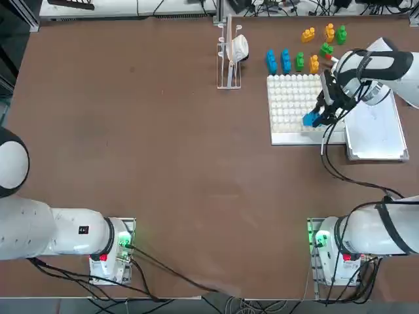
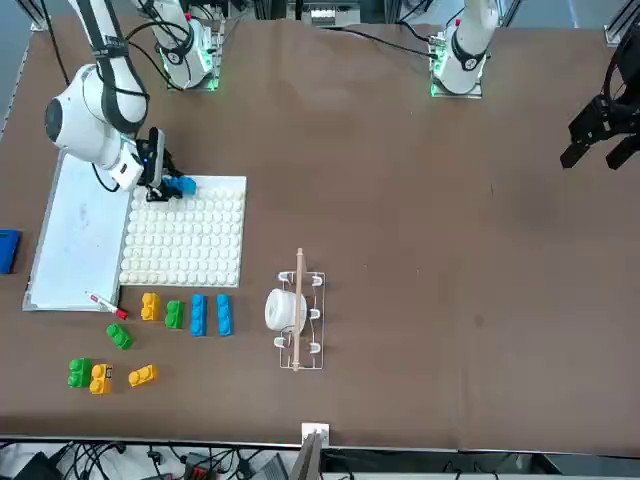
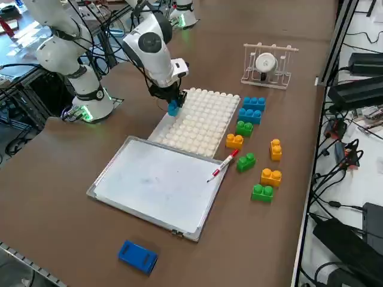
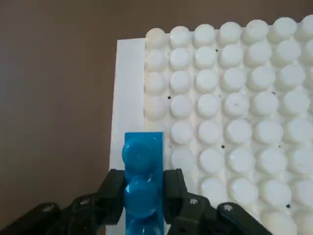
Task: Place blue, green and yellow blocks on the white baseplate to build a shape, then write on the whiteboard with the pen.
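My right gripper (image 4: 143, 191) is shut on a blue block (image 4: 142, 171), held by its sides with the studs facing the wrist camera. The gripper (image 1: 319, 116) hangs at the white baseplate (image 1: 291, 98), over the edge nearest the robot; whether the block (image 3: 173, 108) touches the plate I cannot tell. Two more blue blocks (image 1: 278, 61), a green (image 1: 299, 61) and a yellow (image 1: 314, 63) lie in a row just beyond the plate. Several green and yellow blocks (image 3: 263, 179) lie scattered nearby. The whiteboard (image 3: 155, 182) lies to the plate's right, with the pen (image 3: 223, 165) at its far corner.
A wire rack (image 1: 229, 55) holding a white roll stands left of the plate at the back. A plain blue pad (image 3: 137, 256) lies past the whiteboard near the table's right edge. The arm's cable (image 1: 347, 176) trails across the table toward its base.
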